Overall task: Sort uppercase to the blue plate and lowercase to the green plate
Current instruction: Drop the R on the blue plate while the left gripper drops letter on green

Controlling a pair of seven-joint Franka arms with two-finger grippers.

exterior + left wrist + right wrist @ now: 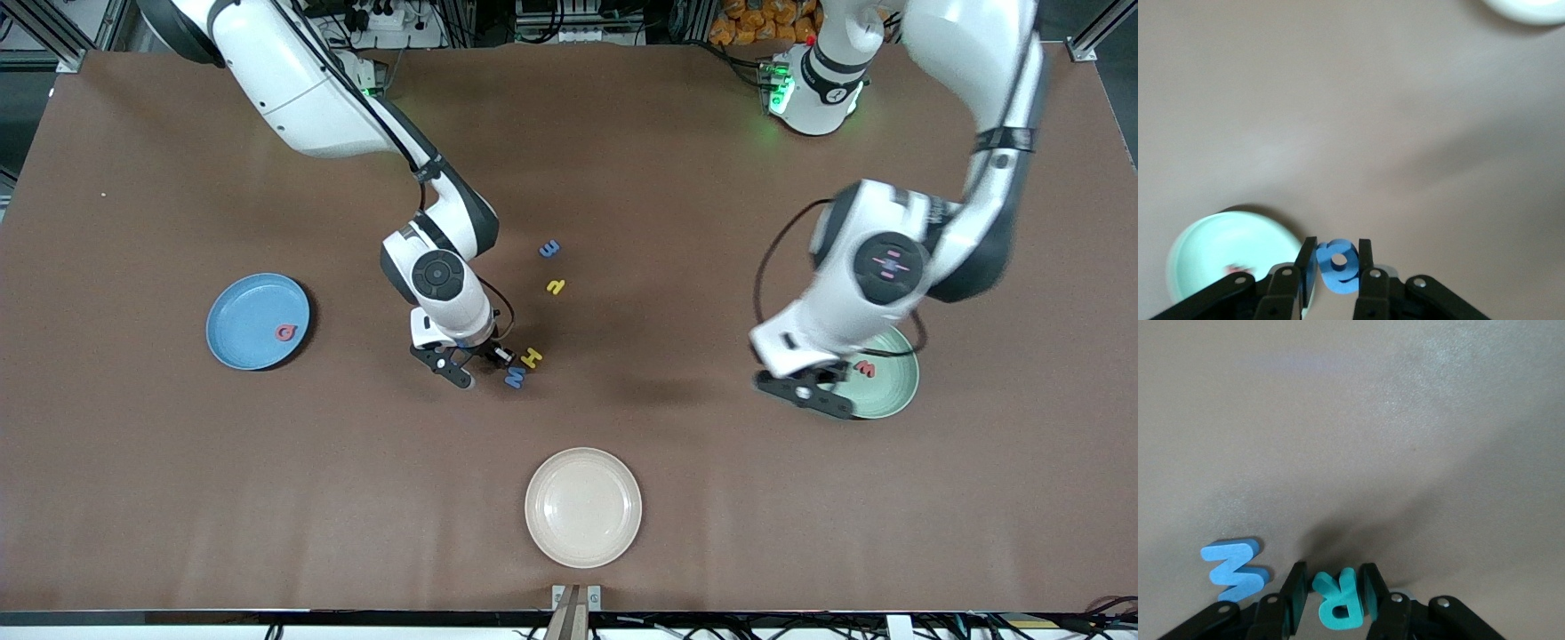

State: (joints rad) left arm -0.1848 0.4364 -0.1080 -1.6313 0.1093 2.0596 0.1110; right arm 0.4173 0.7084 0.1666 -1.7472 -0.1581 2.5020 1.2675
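The teal R (1336, 601) sits between the closing jaws of the right gripper (471, 360) at frame centre, needing carriage to the blue plate (233, 307) at left; the left gripper (1337, 267) pinches a blue a (1338, 265) at the green plate's (898, 391) edge.

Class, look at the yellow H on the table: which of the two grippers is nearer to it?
The right one. The right gripper is down beside the yellow H, closing around the teal R. The left gripper holds the blue a at the green plate, toward the left arm's end.
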